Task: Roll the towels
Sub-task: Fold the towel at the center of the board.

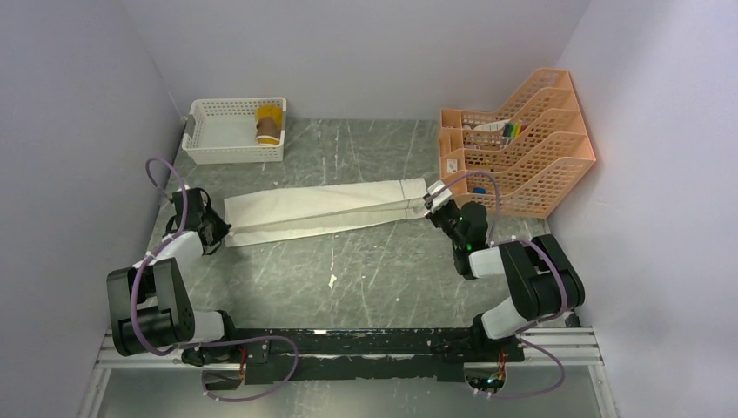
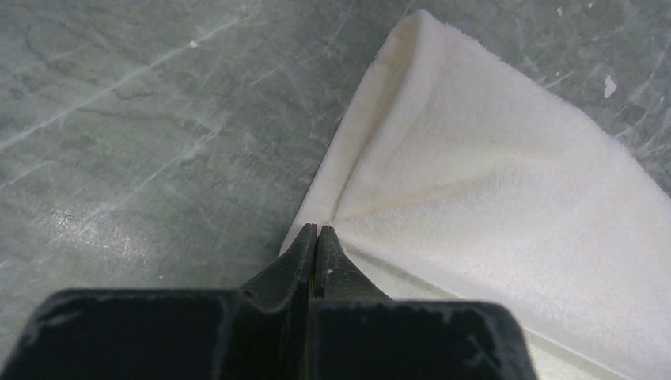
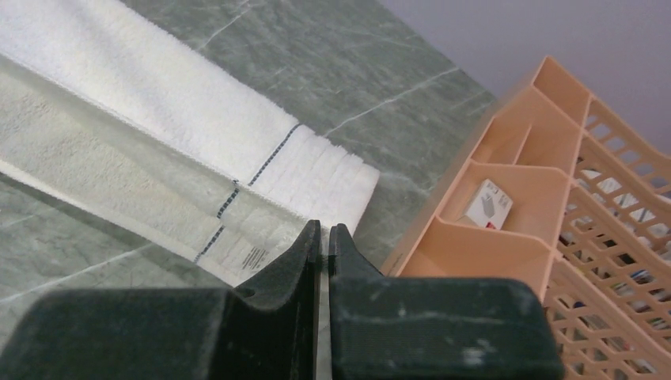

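Room: pale lilac walls (image 1: 374, 43) on three sides of a grey-green marbled bench (image 1: 365, 270) with white scratches.
Left claw (image 1: 222, 233): jaws together, pinching the left end of a long, flat cream towel (image 1: 322, 213) of terry cloth, low at the bench.
Cream towel: stretched across mid-bench between both claws, folded lengthwise.
Back left: white lattice plastic basket (image 1: 231, 155) holding one rolled mustard-yellow towel (image 1: 269, 124) with brown.
Right claw (image 1: 429, 202): jaws together, clamped on the cream towel's right end, near its blue stitched stripe.
Back right: peach plastic lattice file organiser (image 1: 557, 165), just beside the right claw.
Count: two towels, two claws, one basket, one organiser.
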Robot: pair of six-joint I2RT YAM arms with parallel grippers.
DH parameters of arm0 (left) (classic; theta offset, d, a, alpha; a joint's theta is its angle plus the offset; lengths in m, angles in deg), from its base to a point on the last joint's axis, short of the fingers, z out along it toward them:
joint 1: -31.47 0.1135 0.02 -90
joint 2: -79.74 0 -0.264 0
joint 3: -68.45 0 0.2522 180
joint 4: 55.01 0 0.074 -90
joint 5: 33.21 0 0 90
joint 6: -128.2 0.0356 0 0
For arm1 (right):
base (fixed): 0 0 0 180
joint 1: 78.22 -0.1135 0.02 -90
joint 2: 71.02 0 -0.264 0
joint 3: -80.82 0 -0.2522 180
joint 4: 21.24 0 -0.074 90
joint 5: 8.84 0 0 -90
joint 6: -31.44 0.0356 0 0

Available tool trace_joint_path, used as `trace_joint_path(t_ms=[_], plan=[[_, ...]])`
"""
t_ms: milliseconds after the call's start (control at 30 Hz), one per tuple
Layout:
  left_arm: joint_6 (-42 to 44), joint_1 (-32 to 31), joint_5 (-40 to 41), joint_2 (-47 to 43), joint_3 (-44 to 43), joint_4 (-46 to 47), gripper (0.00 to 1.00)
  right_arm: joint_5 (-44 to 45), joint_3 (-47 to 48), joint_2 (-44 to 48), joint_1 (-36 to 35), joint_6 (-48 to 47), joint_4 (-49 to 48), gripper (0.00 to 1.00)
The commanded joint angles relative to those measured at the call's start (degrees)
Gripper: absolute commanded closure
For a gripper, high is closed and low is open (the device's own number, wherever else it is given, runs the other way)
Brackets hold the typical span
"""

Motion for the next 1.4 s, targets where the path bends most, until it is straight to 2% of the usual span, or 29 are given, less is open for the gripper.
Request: trace_joint_path(t_ms=[0,67,300,567,600,633,667,700,733,767,867,967,1067,1133,1200,1267,1300,1367], plan=[[-1.31,1.09,4.32,-0.07,0.16,-2.17,0.93,4.08,-0.39,1.93,0.30,-3.58,0.12,1.00],[-1.74,1.12,4.87,-0.66,0.17,-3.22,0.93,4.59,-1.35,2.67,0.30,-3.56,-1.12,1.00],[-1.87,1.09,6.56,-7.26,0.78,-4.84,0.93,5.93,-1.75,5.03,0.19,-6.62,3.67,1.00],[-1.30,1.09,4.79,-7.45,1.46,-5.09,0.93,7.06,-0.67,5.45,-1.44,-11.07,10.56,1.00],[-1.01,1.08,3.96,-7.16,1.49,-4.74,0.88,7.69,-0.49,5.24,-1.70,-11.19,10.79,0.99],[-0.62,1.07,2.84,-6.52,1.26,-4.62,0.74,8.00,-0.36,5.06,-2.02,-11.28,10.82,0.93],[-0.32,1.07,1.76,-6.02,0.86,-4.86,0.54,7.97,-0.15,4.99,-2.02,-11.11,10.85,0.55],[-0.05,1.07,0.57,-5.64,0.28,-5.26,0.36,7.70,0.07,4.93,-2.01,-10.70,10.89,0.07],[0.46,1.10,-0.68,-5.56,-0.19,-5.53,0.08,7.47,0.14,4.96,-2.02,-10.20,10.07,0.00],[0.90,1.08,-1.78,-5.86,-0.96,-5.99,0.01,7.17,0.02,5.33,-2.01,-9.69,8.93,0.00],[1.94,1.08,-2.16,-9.38,-3.49,-9.06,0.00,6.28,-0.14,8.20,-1.97,-8.45,6.04,0.00],[3.65,1.07,0.39,-13.94,-7.74,-12.80,0.00,6.50,2.62,12.03,-1.93,-6.48,7.81,0.00],[6.34,1.16,-1.29,-13.98,-11.94,-13.84,0.00,12.17,8.14,14.02,-1.93,4.63,11.23,0.00],[8.05,1.30,-4.60,-9.59,-15.24,-15.79,0.00,18.99,16.00,13.28,-1.90,17.49,19.34,0.00],[9.44,1.53,-8.21,-4.05,-17.00,-16.45,0.03,23.28,24.91,10.72,-1.78,28.26,33.06,0.00],[11.99,2.22,-12.63,1.07,-16.96,-15.46,0.07,19.57,34.67,5.90,-1.34,33.97,47.49,0.00],[12.42,2.72,-15.26,3.55,-16.69,-14.55,0.10,14.55,37.87,3.07,-1.43,35.81,52.50,0.00],[12.84,3.64,-19.88,7.78,-16.63,-13.62,0.15,6.93,41.95,-0.78,-1.45,39.82,57.28,0.00]])
